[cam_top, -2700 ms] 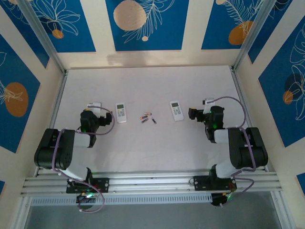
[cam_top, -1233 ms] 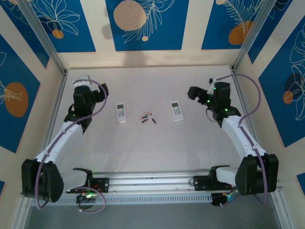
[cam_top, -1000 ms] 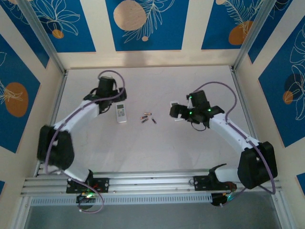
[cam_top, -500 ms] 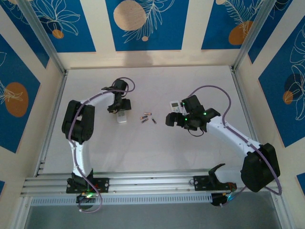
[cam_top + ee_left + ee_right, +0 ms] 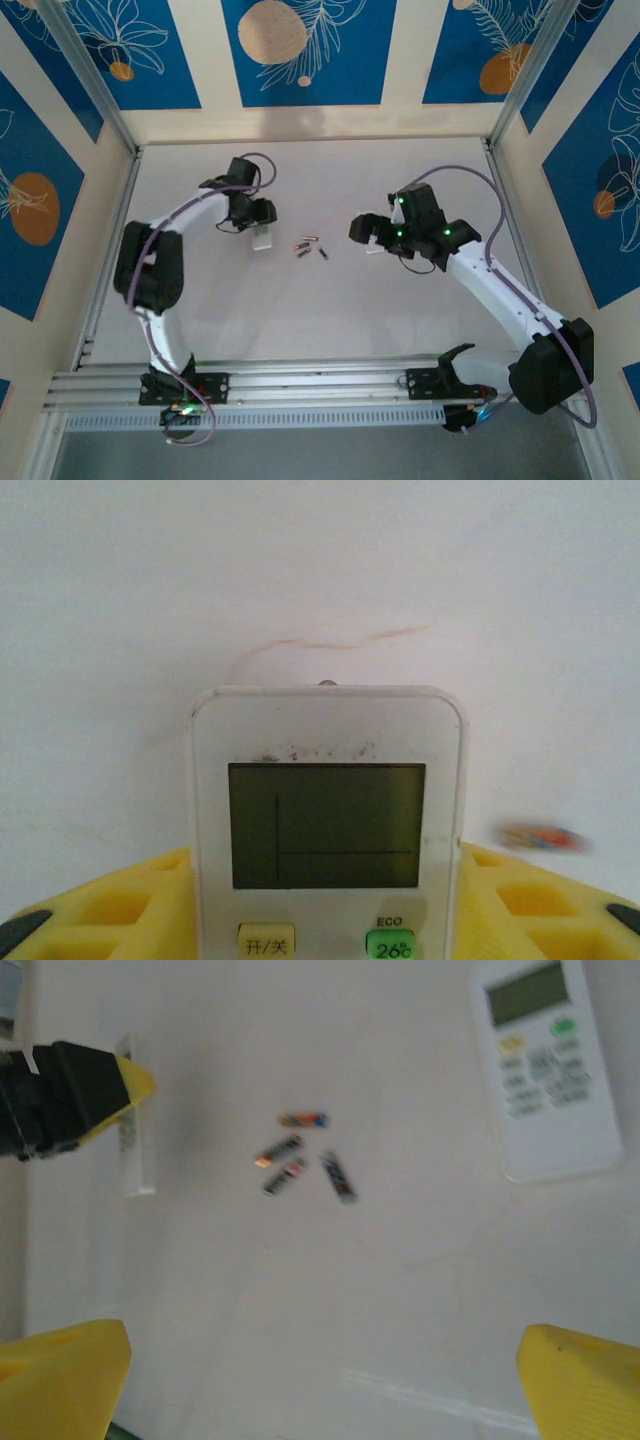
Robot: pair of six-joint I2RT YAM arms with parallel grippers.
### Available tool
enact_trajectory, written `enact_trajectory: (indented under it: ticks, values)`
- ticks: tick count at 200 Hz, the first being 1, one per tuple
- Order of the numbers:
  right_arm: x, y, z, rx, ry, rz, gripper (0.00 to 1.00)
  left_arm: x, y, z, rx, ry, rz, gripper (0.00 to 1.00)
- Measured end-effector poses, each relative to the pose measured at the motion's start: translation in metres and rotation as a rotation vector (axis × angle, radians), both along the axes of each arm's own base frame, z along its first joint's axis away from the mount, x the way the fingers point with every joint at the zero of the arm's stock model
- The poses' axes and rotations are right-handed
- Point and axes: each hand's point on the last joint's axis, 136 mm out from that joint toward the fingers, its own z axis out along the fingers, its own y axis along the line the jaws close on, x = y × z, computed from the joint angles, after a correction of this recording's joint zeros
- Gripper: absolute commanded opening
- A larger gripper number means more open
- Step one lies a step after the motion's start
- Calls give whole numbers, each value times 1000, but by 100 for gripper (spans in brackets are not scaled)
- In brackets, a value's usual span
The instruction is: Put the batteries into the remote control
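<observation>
While the left end effector (image 5: 325, 880) is only partly closed, its two yellow fingers (image 5: 120, 905) lie against the long sides of the left remote control (image 5: 325, 735), so it is grasping this remote. The end with the display sticks out past the fingertips. From the right wrist view this remote looks turned up on its edge, though the picture is blurred there. The right end effector (image 5: 320, 1385) hangs above the counter (image 5: 300, 320) with its jaws spread wide, released, holding and touching nothing. The right remote control (image 5: 548, 1070) lies flat near it with the buttons facing up. The batteries (image 5: 300, 1150), four small dark cylinders with orange parts, lie in a loose group on the counter between the two remotes, close to each other but apart from both remotes and both end effectors
</observation>
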Motion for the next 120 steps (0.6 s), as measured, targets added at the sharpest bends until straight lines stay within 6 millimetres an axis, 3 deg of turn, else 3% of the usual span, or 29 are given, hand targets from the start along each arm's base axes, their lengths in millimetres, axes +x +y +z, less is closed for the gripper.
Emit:
enact_trajectory:
  ticks: [36,56,76,120]
  values:
    - [13,35,69,221,-140,97,99,-9,-53,157,-396,-324,-135,44]
    - [14,55,102,356,-201,173,99,-24,-79,219,-598,-431,-216,42]
    - [15,73,125,472,-228,251,99,-38,-101,253,-769,-465,-282,41]
    - [12,104,151,643,-242,383,99,-55,-120,289,-1034,-445,-326,39]
